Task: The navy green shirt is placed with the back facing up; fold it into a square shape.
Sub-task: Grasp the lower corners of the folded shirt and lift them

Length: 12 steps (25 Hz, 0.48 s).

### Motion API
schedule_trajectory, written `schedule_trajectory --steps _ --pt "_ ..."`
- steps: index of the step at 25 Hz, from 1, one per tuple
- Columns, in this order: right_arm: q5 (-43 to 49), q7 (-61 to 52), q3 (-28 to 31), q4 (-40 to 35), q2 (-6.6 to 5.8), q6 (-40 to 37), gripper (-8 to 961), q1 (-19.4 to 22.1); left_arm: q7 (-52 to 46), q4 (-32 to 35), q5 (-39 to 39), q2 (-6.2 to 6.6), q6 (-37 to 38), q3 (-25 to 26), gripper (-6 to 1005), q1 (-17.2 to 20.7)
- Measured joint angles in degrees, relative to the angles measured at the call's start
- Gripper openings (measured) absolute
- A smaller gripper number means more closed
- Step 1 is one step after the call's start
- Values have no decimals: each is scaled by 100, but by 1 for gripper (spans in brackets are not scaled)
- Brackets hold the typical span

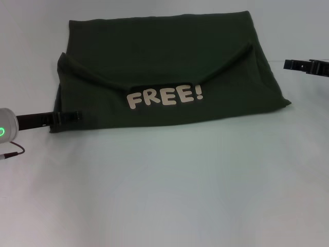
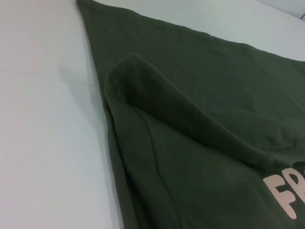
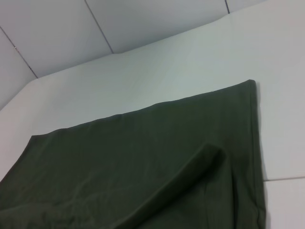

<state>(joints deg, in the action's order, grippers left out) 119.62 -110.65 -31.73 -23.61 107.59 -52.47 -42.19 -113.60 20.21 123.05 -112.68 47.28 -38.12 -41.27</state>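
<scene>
I see a big white table [image 1: 164,195] all around me, smooth and bare. Past its far edge, toward 12 o'clock, a pale wall [image 3: 143,24] of flat panels with thin dark lines between them. Soft, even light.

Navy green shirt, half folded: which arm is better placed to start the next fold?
Probably left. The left gripper sits at the navy green shirt's near-left corner; the right gripper hangs clear beyond its right edge.

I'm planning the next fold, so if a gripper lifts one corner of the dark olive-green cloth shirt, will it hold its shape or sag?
The dark olive-green cloth shirt would probably sag: its folded-over flap already droops in a curve above the cream "FREE!" letters. Being far wider than the left gripper, a one-corner lift likely drags the rest across the white table.
</scene>
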Motion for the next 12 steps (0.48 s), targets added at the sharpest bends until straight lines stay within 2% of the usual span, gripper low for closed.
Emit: schedule_trajectory --steps 9,12 --pt "0 0 0 1 -1 0 700 0 6 -21 5 0 -55 -20 698 -4" --pt "0 0 0 0 -1 3 699 -10 19 -25 7 -2 -84 -20 498 -2"
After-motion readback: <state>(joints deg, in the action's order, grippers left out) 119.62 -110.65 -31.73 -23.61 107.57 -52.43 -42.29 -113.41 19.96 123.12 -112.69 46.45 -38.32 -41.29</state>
